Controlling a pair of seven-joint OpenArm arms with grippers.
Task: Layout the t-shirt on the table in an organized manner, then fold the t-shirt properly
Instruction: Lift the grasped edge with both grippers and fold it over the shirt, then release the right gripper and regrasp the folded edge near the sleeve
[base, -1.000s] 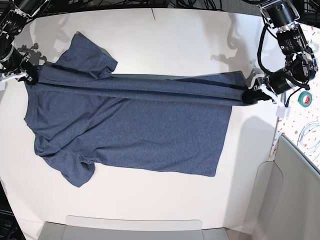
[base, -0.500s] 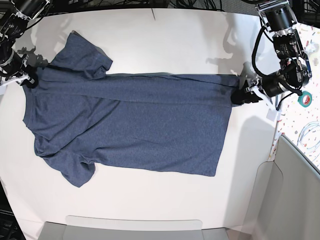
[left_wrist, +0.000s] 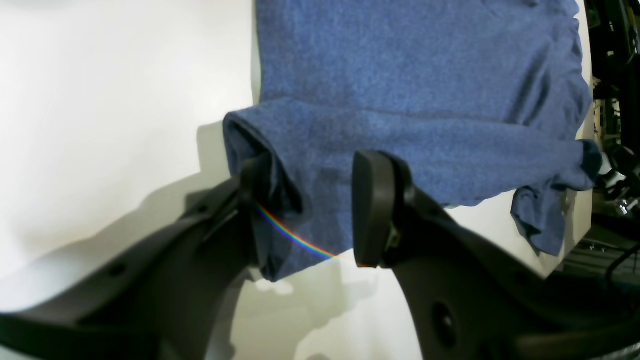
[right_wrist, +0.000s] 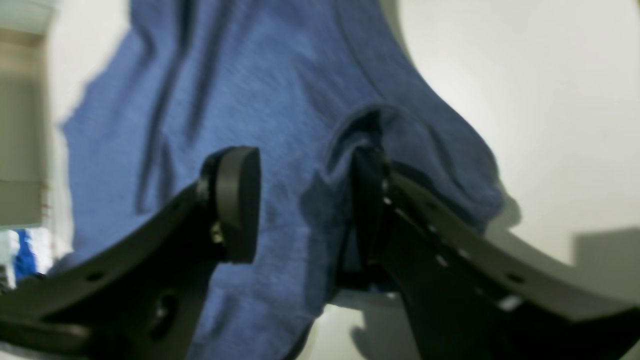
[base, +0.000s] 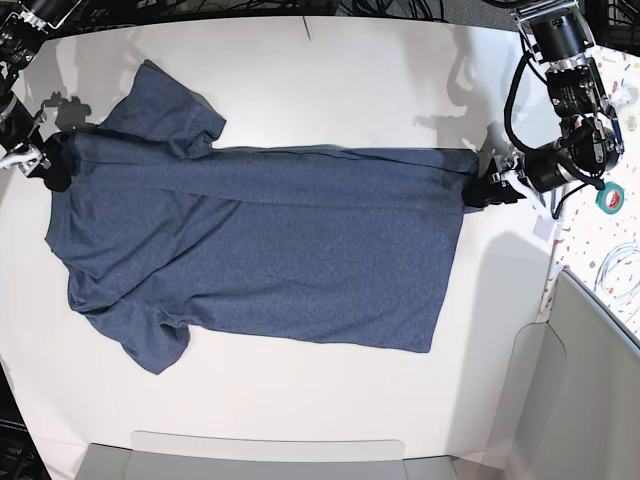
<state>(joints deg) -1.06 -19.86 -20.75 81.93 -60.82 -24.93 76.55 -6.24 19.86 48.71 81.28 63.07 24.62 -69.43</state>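
The dark blue t-shirt (base: 260, 250) lies spread on the white table (base: 350, 70), collar end at the left and hem at the right, with its far long edge folded over toward the middle. No lettering shows. My left gripper (base: 478, 192) is at the folded hem corner. In the left wrist view its jaws (left_wrist: 312, 200) stand apart with the hem (left_wrist: 400, 75) draped between them. My right gripper (base: 55, 172) is at the shoulder end. In the right wrist view it (right_wrist: 305, 200) is open too, with cloth (right_wrist: 240, 75) bunched against one finger.
A green tape roll (base: 608, 198) lies on the speckled surface (base: 620, 250) right of the table. A grey panel (base: 580, 380) stands at the lower right and a grey tray edge (base: 270, 455) along the front. Cables hang behind the table.
The lifted, taut fold has come down flat onto the shirt. The left gripper moved inward and down with the hem corner; the right gripper rose slightly at the shoulder.
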